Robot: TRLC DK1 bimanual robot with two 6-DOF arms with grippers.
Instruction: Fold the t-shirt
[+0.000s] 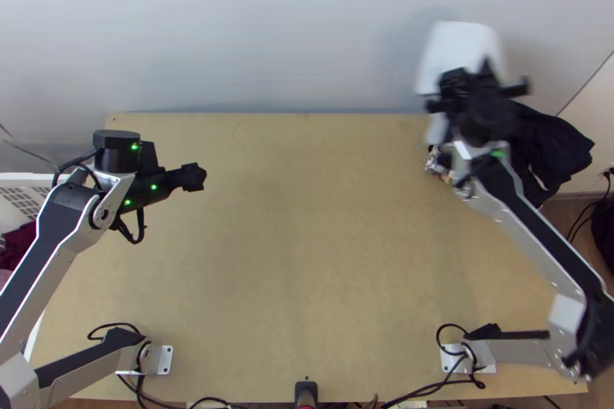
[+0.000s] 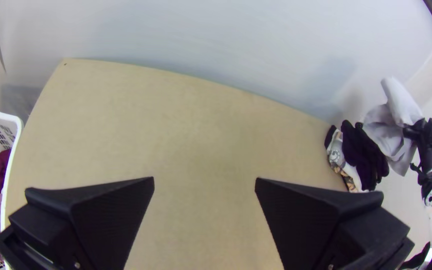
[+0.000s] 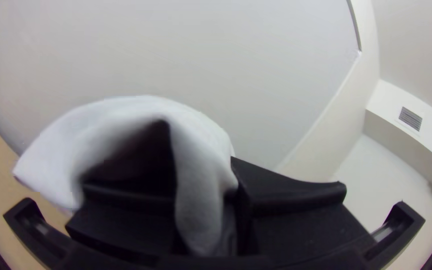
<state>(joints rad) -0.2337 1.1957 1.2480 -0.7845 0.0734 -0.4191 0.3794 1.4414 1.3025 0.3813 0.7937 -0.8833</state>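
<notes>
A white-grey cloth point(image 1: 459, 52) hangs bunched from my right gripper point(image 1: 470, 80) at the table's far right corner, beside a dark pile. In the right wrist view the same cloth point(image 3: 196, 150) is pinched between the fingers of my right gripper point(image 3: 233, 215), part of it draped over one finger. My left gripper point(image 1: 193, 176) is over the left part of the table. In the left wrist view my left gripper point(image 2: 204, 185) stands open, its two fingers wide apart with bare wood between them; the cloth point(image 2: 391, 125) hangs farther off, partly folded over itself.
Dark clothes point(image 1: 549, 150) and a patterned piece point(image 1: 439, 163) lie at the table's far right. A white basket point(image 2: 11, 175) holding red and pink cloth stands by the left edge. Bare wooden table point(image 1: 307, 240) stretches between the arms.
</notes>
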